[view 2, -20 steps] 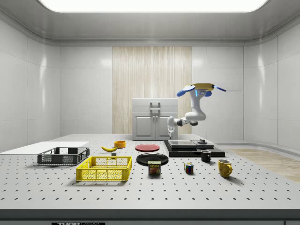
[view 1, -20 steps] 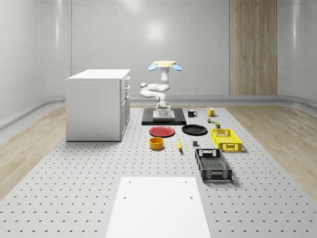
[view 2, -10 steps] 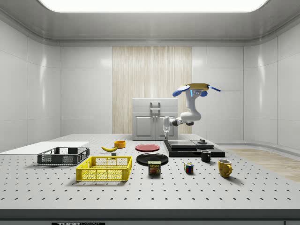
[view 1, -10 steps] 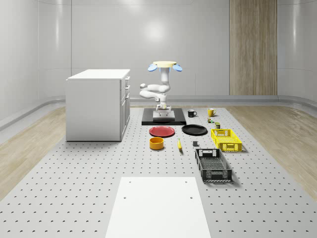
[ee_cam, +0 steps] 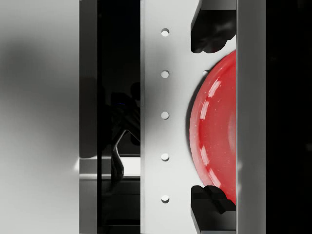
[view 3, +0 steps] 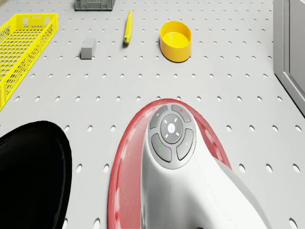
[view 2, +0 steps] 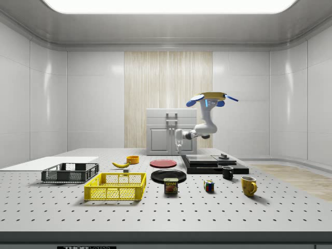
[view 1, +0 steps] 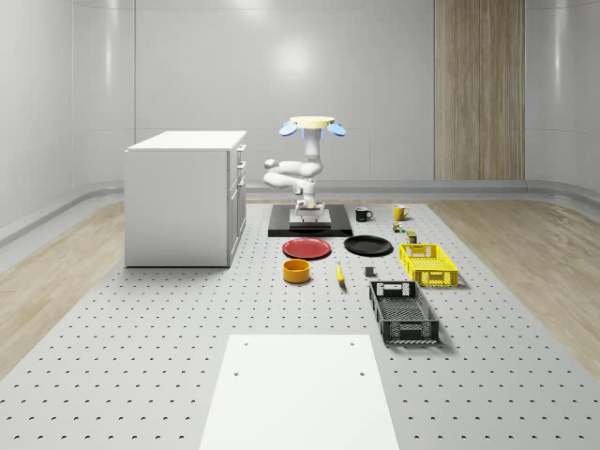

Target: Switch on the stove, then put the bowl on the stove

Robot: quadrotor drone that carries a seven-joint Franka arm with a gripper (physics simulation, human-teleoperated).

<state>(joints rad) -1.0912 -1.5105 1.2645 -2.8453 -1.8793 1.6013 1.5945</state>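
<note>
The black stove lies flat on the table beside the white cabinet. The yellow bowl stands upright on the table, beyond the red plate as seen from the stove. The drone hovers above the middle of the stove. Its arm bends down, and the gripper hangs open and empty between the stove's edge and the red plate, well short of the bowl.
A black plate lies beside the red one. A banana, a yellow crate and a black crate sit nearer the front. Two mugs stand by the stove. The cabinet rises at the whole-scene view's left.
The drone and arm have shifted toward the side view's left. The gripper has gone from above the stove top to its edge, facing the red plate.
</note>
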